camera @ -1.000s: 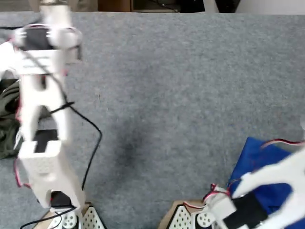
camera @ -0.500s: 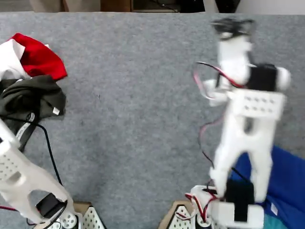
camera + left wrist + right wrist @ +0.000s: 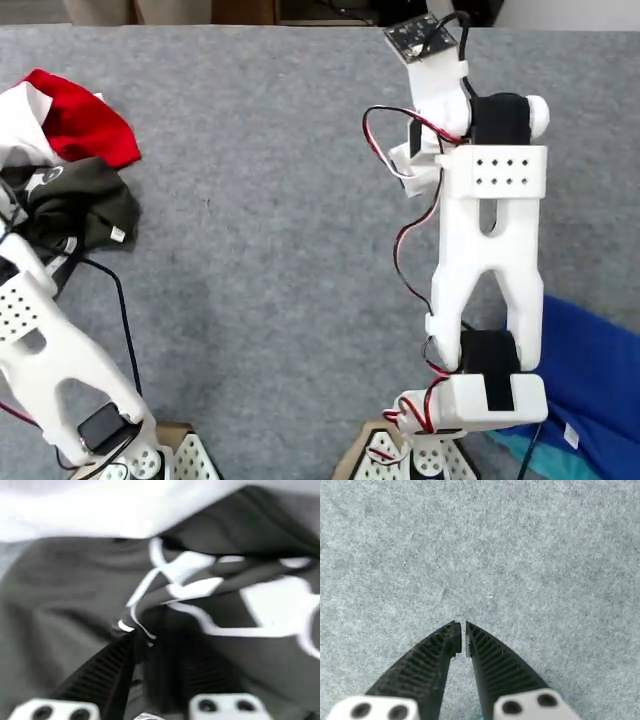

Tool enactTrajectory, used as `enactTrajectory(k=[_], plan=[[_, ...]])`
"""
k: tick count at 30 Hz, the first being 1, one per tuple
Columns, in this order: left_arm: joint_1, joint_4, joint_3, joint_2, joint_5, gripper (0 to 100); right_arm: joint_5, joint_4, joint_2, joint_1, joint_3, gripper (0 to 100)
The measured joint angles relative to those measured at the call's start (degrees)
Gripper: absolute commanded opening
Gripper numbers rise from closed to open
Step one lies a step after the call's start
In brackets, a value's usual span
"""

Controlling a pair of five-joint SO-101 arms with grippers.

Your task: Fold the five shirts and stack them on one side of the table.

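- Your left gripper (image 3: 150, 645) is clamped on a fold of the dark shirt (image 3: 80, 205), which sits in the pile at the table's (image 3: 260, 200) left edge, just near of the red shirt (image 3: 80, 125).
- Your right gripper (image 3: 462, 626) has its jaws together, holding nothing, over bare table far right. The left arm is nearer the pile.
- The blue shirt (image 3: 590, 370) lies near right.
- You can't read the dark shirt's white print or its tag (image 3: 118, 234).

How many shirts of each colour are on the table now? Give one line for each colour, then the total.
red shirt: 1
white shirt: 1
dark shirt: 1
blue shirt: 1
teal shirt: 1, only an edge visible
Total: 5
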Motion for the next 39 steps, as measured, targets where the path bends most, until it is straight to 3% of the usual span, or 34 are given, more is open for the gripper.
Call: enactTrajectory(k=[7, 14, 18, 24, 33, 36, 39], plan=[[4.31, 9.49, -6.68, -0.35, 0.35, 2, 0.0, 0.0, 0.0, 0.0, 0.0, 2.7], [12.4, 10.81, -3.34, -13.1, 4.92, 2, 0.0, 0.0, 0.0, 0.0, 0.0, 2.7], [22.51, 10.81, 10.37, -24.18, 5.36, 2, 1.32, 0.0, 0.0, 3.6, 0.0, 2.7], [42.99, 10.29, 31.47, -40.09, 8.7, 2, 8.53, 0.0, 0.0, 14.24, 0.0, 2.7], [74.2, 0.79, 52.48, -54.07, 10.2, 2, 21.8, 0.0, 0.0, 29.54, -2.02, 3.0], [78.33, -0.97, 56.44, -55.74, 10.29, 13, 24.26, 0.0, 0.0, 31.56, -4.57, 6.5], [77.01, -0.88, 56.79, -57.49, 12.4, 28, 25.05, 0.18, 0.0, 31.65, -7.3, 17.5]])
